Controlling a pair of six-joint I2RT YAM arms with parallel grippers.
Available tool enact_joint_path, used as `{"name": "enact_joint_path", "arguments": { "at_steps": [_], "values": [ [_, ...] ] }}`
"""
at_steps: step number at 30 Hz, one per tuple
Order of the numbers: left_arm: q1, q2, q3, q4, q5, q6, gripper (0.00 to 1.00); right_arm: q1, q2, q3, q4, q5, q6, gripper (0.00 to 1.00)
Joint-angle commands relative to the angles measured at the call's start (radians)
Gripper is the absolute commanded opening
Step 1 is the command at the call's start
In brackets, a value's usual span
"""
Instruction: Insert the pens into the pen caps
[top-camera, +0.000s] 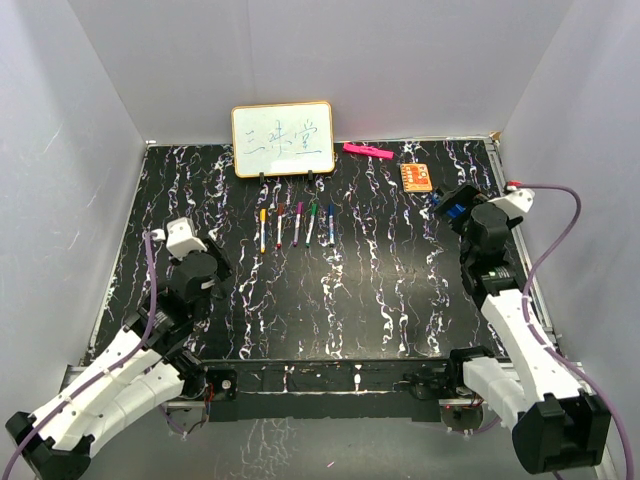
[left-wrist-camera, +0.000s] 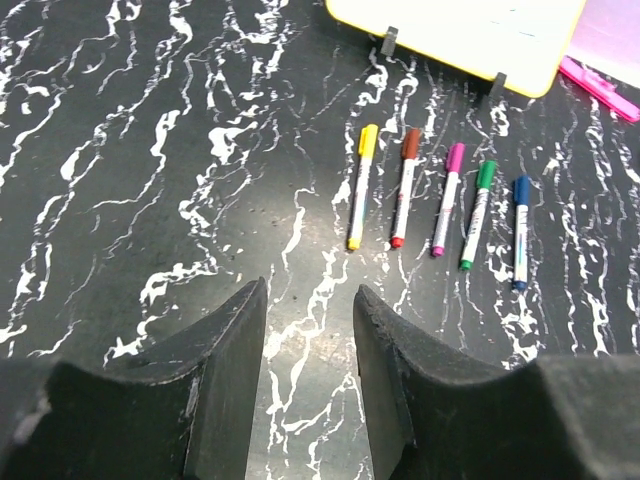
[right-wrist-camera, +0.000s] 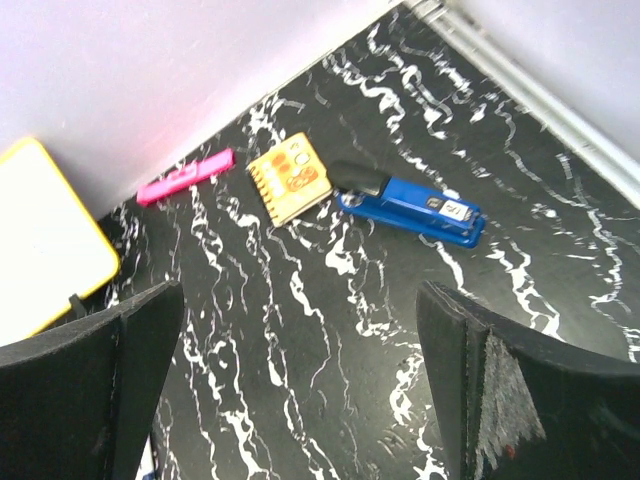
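Left wrist view: five pens (left-wrist-camera: 447, 200) lie in a row on the counter (left-wrist-camera: 150, 150) just before the whiteboard (left-wrist-camera: 450, 30), caps (left-wrist-camera: 368, 140) seated on the ends nearest it. Left gripper (left-wrist-camera: 310, 300) hovers short of the pens, narrowly parted, empty. Right gripper (right-wrist-camera: 300, 295), spread wide and empty, hangs right of the whiteboard, near a stapler (right-wrist-camera: 415, 205).

On the black marbled tabletop (left-wrist-camera: 150, 150), five thin white-barrelled pens (left-wrist-camera: 447, 200) lie side by side ahead-right of the left pincer (left-wrist-camera: 310, 300), a yellow-framed whiteboard (left-wrist-camera: 460, 30) standing beyond them; ahead of the right pincer (right-wrist-camera: 300, 300) lies a blue stapler (right-wrist-camera: 415, 208), a small orange notebook (right-wrist-camera: 290, 180) just left of it, a pink marker (right-wrist-camera: 186, 176) farther left.
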Motion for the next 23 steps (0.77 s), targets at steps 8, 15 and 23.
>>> {"name": "enact_joint_path", "arguments": {
  "at_steps": [8,15,23],
  "values": [
    [0.004,0.018,0.049,-0.134,-0.093,-0.067,0.41,0.001,-0.065,-0.027,-0.073,0.182,0.049,0.98],
    [0.004,0.017,0.043,-0.116,-0.078,-0.056,0.39,0.001,-0.059,-0.025,-0.075,0.179,0.046,0.98],
    [0.003,-0.011,0.027,-0.091,-0.062,-0.031,0.40,0.001,-0.050,-0.023,-0.075,0.176,0.046,0.98]
  ]
}}
